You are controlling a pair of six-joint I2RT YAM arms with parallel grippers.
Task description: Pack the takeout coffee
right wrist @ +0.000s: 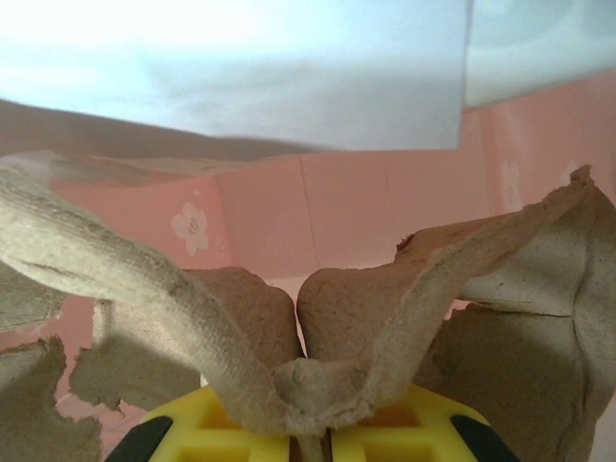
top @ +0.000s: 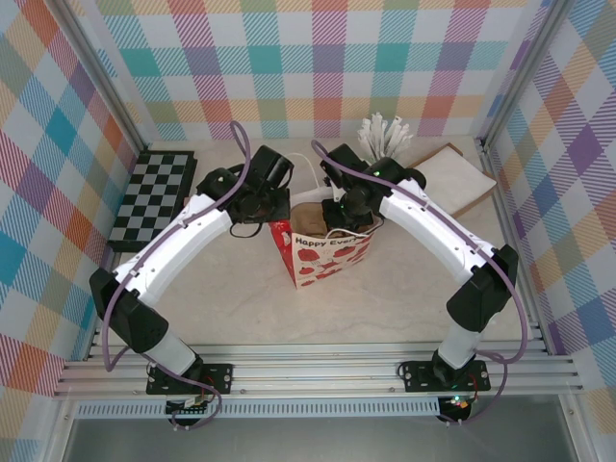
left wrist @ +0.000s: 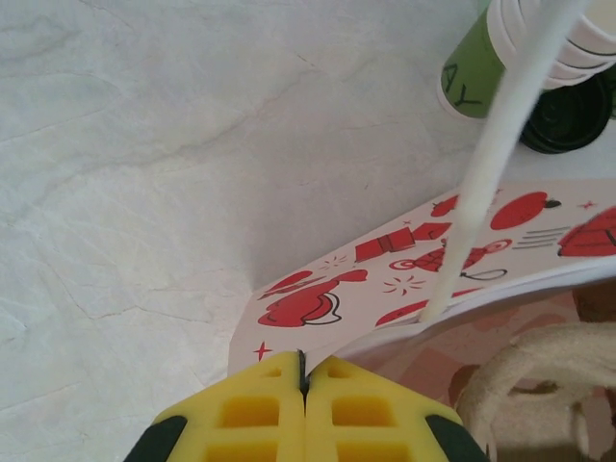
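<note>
A white gift bag point(top: 322, 258) printed with red pictures stands mid-table. My left gripper point(top: 277, 219) is shut on the bag's rim, and the left wrist view has the yellow fingertips point(left wrist: 303, 377) pinching the red-printed bag wall point(left wrist: 385, 279) beside its white handle point(left wrist: 496, 173). My right gripper point(top: 342, 223) reaches into the bag's mouth, shut on the edge of the brown cardboard carrier point(top: 310, 219). In the right wrist view the carrier point(right wrist: 385, 327) sits against the bag's pink lining above that gripper point(right wrist: 322, 443). A dark round lid point(left wrist: 568, 115), seemingly the takeout coffee, stands behind the bag.
A checkerboard point(top: 154, 197) lies at the back left. White stirrers point(top: 385, 135) in a pale green holder point(left wrist: 472, 72) stand behind the bag, next to a flat brown-and-white board point(top: 454, 178). Checked walls and metal posts close in the table.
</note>
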